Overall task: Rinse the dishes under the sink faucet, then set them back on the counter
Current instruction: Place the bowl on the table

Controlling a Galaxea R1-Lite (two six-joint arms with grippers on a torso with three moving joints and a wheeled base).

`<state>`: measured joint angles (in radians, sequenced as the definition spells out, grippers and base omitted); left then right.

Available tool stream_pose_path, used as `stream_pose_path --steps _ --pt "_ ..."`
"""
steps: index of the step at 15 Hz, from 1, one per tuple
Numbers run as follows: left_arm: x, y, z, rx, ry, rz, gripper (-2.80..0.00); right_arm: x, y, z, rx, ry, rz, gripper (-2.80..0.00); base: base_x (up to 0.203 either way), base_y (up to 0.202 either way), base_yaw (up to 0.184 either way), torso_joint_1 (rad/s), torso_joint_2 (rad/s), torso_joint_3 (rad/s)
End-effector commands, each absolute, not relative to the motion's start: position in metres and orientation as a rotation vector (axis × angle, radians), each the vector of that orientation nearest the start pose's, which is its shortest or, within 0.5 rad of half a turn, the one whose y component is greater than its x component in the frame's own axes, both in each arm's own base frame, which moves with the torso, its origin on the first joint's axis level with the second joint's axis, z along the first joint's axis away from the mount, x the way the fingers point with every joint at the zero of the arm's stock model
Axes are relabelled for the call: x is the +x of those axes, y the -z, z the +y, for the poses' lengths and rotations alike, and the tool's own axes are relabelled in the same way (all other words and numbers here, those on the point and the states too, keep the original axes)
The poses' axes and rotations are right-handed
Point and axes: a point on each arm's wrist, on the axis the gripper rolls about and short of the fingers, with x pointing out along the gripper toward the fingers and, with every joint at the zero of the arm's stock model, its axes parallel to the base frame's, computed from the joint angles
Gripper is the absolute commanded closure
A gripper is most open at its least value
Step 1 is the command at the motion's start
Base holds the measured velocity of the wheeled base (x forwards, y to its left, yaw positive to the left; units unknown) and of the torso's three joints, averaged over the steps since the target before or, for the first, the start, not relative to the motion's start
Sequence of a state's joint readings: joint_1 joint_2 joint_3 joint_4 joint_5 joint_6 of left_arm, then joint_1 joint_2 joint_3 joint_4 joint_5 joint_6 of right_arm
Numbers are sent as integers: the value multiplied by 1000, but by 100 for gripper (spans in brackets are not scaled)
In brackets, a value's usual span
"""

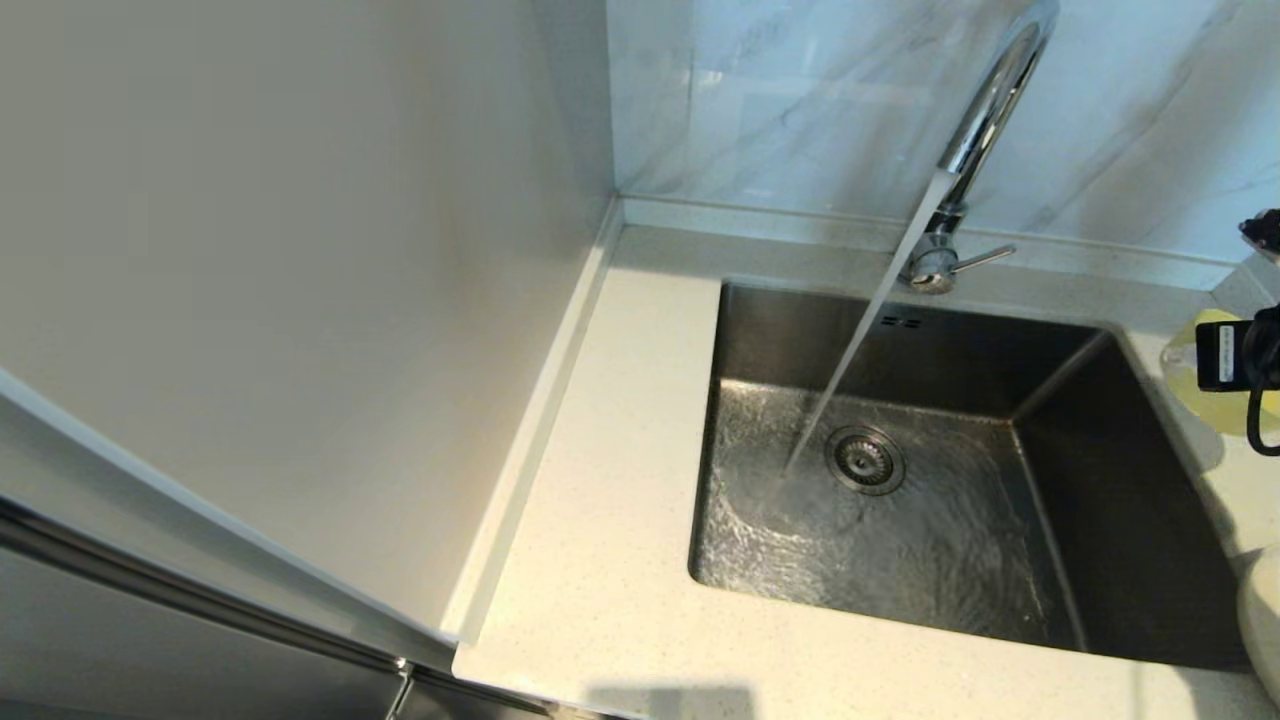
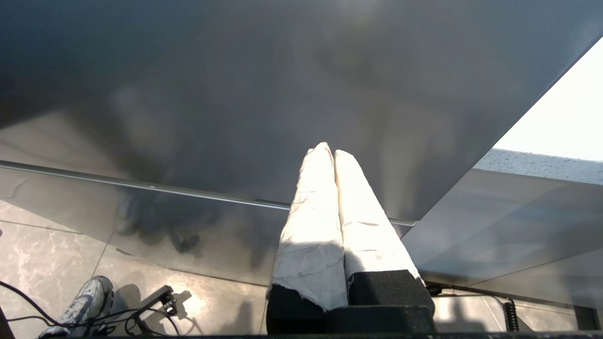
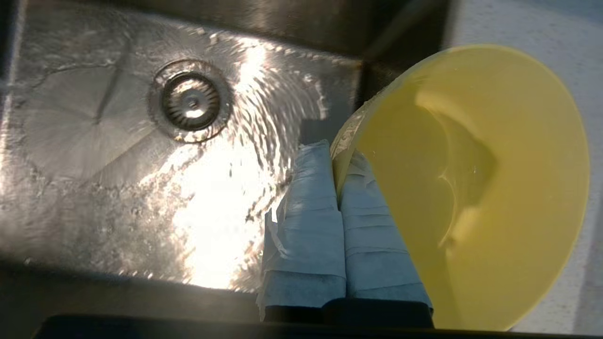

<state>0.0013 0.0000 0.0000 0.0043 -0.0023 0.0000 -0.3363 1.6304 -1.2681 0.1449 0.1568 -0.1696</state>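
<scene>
The pale-yellow bowl (image 3: 471,188) hangs tilted over the sink's right rim, and my right gripper (image 3: 335,155) is shut on its rim. In the head view the bowl (image 1: 1215,410) shows at the far right edge behind my right arm (image 1: 1240,355). Water (image 1: 850,370) pours from the chrome faucet (image 1: 985,120) into the steel sink (image 1: 760,330), to the left of the bowl and clear of it. An off-white plate (image 1: 1262,620) peeks in at the right edge on the counter (image 1: 600,500). The chopsticks are out of view. My left gripper (image 2: 330,150) is shut on nothing, low in front of a grey cabinet.
The drain (image 1: 865,460) lies mid-basin under rippling water. The faucet's thin lever (image 1: 985,258) points right. A tall pale side panel (image 1: 300,300) walls off the counter's left. A marbled backsplash (image 1: 800,100) rises behind.
</scene>
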Motion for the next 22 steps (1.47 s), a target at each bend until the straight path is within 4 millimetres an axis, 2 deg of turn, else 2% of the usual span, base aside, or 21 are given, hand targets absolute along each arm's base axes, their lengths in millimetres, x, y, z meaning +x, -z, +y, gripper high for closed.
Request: stream_pose_path --steps 1,10,13,15,22 --pt "-23 -75 0 0 0 5 0 299 -246 -111 -26 160 542 0 0 0 0 0 0 0" --pt "-23 -75 0 0 0 5 0 334 -248 -146 -82 309 522 0 0 0 0 0 0 0" --pt "-23 -75 0 0 2 5 0 342 -238 -151 -85 321 549 0 0 0 0 0 0 0" --pt "-23 -75 0 0 1 5 0 346 -230 -158 -87 356 574 0 0 0 0 0 0 0" --pt "-23 -75 0 0 0 5 0 350 -226 -171 -82 390 580 0 0 0 0 0 0 0"
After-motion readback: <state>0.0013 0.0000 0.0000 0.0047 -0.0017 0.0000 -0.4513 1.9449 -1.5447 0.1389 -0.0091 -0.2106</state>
